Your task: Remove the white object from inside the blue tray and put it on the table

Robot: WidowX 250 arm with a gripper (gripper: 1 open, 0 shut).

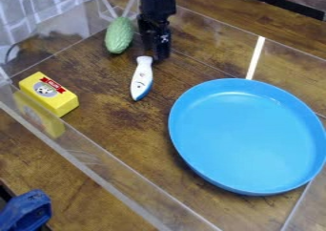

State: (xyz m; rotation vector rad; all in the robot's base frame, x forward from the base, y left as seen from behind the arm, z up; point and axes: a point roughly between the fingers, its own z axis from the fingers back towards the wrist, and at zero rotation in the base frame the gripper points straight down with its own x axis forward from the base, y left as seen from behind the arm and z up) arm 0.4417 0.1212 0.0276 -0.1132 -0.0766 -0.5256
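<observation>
Both pincer [154, 50] fingers stand close together, empty, just above the white object [140, 78].

1. Single black arm, entering from the top edge of the view and reaching straight down.
2. Wrist held vertical, gripper [154, 52] pointing at the table [90, 130] below it.
3. Jaws nearly closed (two dark fingers [163, 46] showing side by side, a slim gap between them).
4. Nothing clasped between the fingers.
5. Fingertips low, close above the table surface; contact impossible to tell from this angle.
6. Upper part of the arm cut off by the frame, so only the last section and gripper seen.
</observation>
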